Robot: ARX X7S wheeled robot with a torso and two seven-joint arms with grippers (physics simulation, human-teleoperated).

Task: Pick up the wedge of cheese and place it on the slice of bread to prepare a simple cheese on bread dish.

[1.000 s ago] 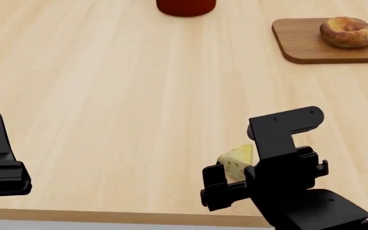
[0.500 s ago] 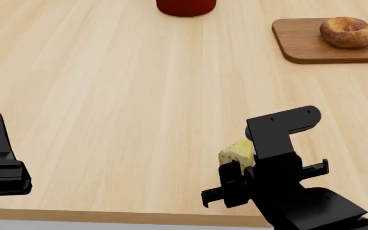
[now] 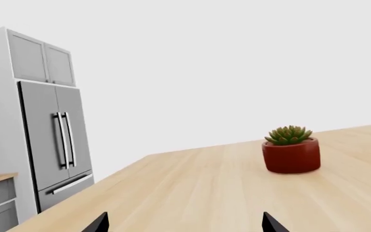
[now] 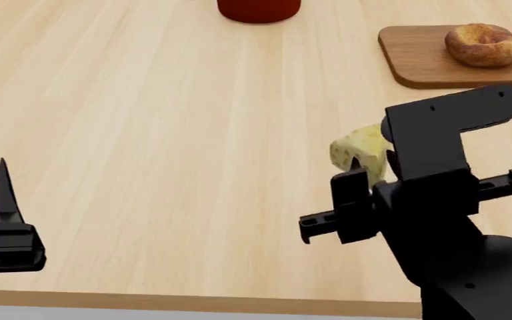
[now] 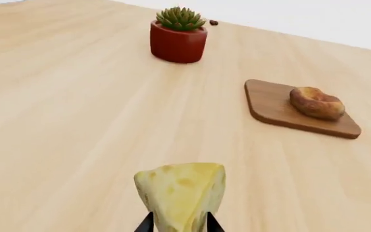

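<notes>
The wedge of cheese [image 4: 360, 155], pale yellow with small holes, hangs above the table, pinched at its base by my right gripper [image 4: 363, 175], which is shut on it. The right wrist view shows the same cheese [image 5: 182, 193] between the two fingertips of the right gripper [image 5: 179, 223]. The slice of bread [image 4: 483, 44], a round golden-brown bun with a dimple, lies on a wooden board [image 4: 416, 61] at the far right; in the right wrist view the bread [image 5: 316, 102] is ahead of the cheese. My left gripper [image 4: 5, 200] stays at the near left, open and empty [image 3: 184, 223].
A red pot [image 4: 259, 9] with a green succulent [image 5: 180, 18] stands at the far middle of the wooden table [image 4: 167, 133]. The table's front edge [image 4: 149, 300] runs just below both grippers. A grey fridge [image 3: 53, 145] stands beyond the table in the left wrist view.
My right gripper closed on the cheese, lifted it off the table and carried it up and toward the far right. The left arm has not moved.
</notes>
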